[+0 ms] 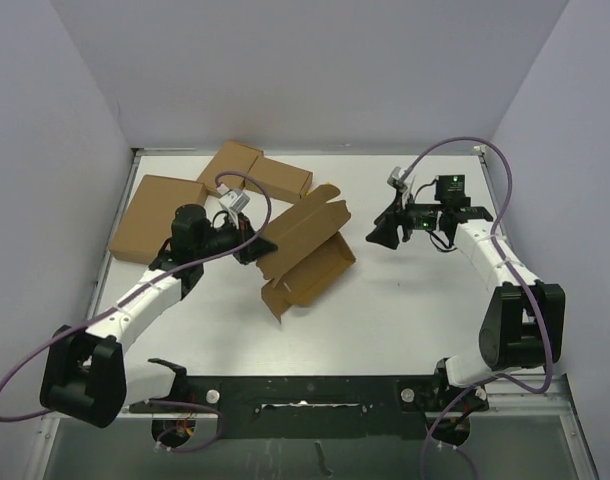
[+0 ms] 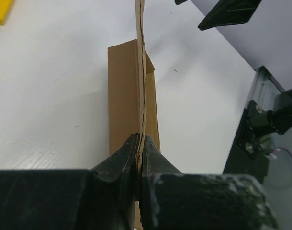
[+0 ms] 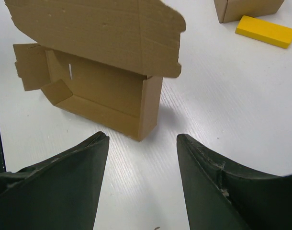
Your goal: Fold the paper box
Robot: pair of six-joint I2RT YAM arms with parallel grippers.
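Observation:
The paper box is a brown cardboard piece, half folded into an open tray with its lid panel raised, at the table's middle. My left gripper is shut on the edge of that raised panel, seen edge-on in the left wrist view as the paper box running up from the pinching fingertips. My right gripper hovers open to the right of the box, apart from it. In the right wrist view the paper box stands ahead of the spread fingers, nothing between them.
A larger flat brown carton lies at the back left. Two small brown cartons touch at a corner behind the box. A yellow block lies on the white table beside a carton. White walls enclose the table.

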